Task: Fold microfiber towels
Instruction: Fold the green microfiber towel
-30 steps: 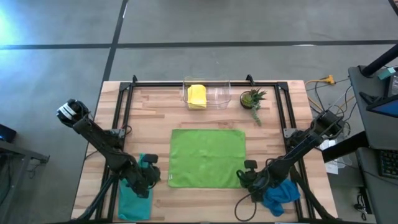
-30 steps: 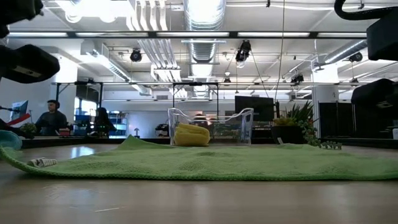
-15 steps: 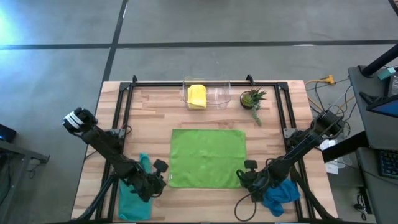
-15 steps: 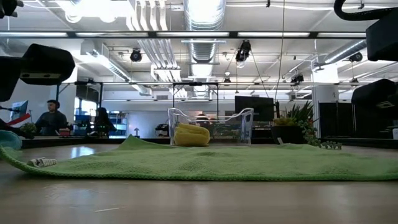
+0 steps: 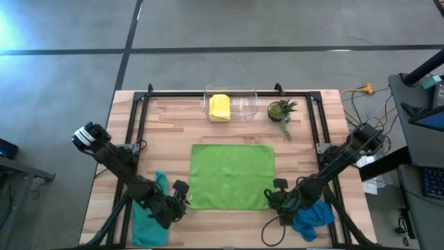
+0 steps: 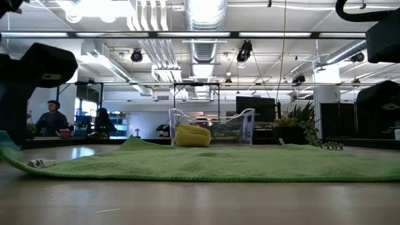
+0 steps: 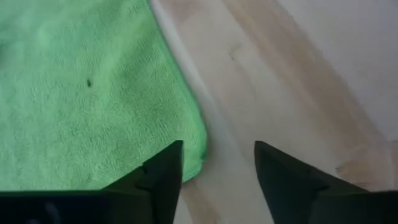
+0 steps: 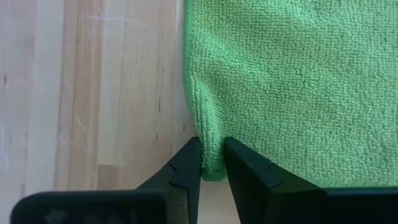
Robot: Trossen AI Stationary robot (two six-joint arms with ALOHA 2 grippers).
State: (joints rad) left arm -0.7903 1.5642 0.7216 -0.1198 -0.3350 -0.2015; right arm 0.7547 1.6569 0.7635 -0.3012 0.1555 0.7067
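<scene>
- Since it is thin, light microfiber, the green towel [image 5: 232,176] is likely going to drape and sag the moment it is lifted, and its nap is probably going to grip the wood rather than slide; the best holds are looking like the 2 near corners, pinched right at the hem.
- Lying flat and spread on the middle of the table [image 5: 166,125], the towel is running its long axis side to side, with its short sides facing the arms and 1 long edge pointing at the back rail.
- At the near right corner, the right gripper [image 8: 211,163] is closing tightly on the hem, with a sliver of green fabric caught between its fingers.
- At the near left corner, the left gripper [image 7: 217,171] is hanging with its fingers spread apart, 1 over the towel's edge and 1 over bare wood, gripping nothing.
- Under the left arm, the teal towel [image 5: 147,217] is lying on the table's near left part, just beside the green one.
- Under the right arm, the blue towel [image 5: 316,215] is sitting bunched at the near right.
- Well apart at the back, the yellow towel [image 5: 219,106] is resting folded inside a clear bin [image 5: 244,105], with a small potted plant [image 5: 282,111] beside it.
</scene>
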